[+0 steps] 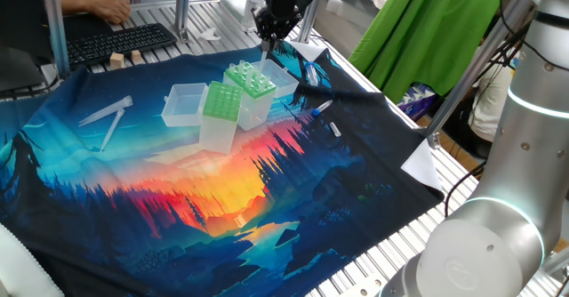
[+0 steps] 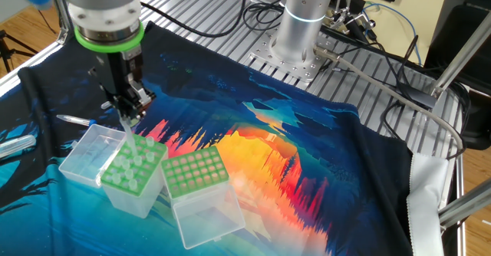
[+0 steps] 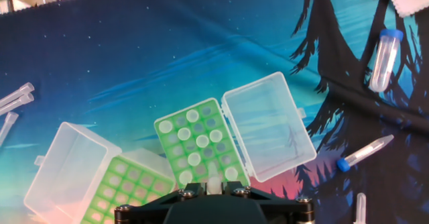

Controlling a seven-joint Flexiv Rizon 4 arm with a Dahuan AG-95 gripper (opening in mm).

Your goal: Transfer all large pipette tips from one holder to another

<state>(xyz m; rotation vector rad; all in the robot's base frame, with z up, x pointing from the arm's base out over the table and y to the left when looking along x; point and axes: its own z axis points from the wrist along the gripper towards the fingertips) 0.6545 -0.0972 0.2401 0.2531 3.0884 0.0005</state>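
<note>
Step in hand: moving one tip between racks. The gripper [image 2: 129, 116] points straight down over the light-green box [image 2: 138, 168], jaws narrowed onto a clear pipette tip [image 2: 132, 137] that hangs from them. The tip's lower end is at the top plate; whether it is in a hole, I cannot tell. The dark-green dotted box [image 2: 193, 172] stands just beside, touching.

Next move, as I judge it: lift straight up until the tip clears the plate, shift sideways to the dotted box, line up over one hole, and lower without tilting.

Views compared: the hand view shows the held tip between the jaws, and white rings in many holes of the light-green box, probably tips waiting, plus loose capped tubes [image 3: 385, 56] on the cloth [image 3: 167, 43].
</note>
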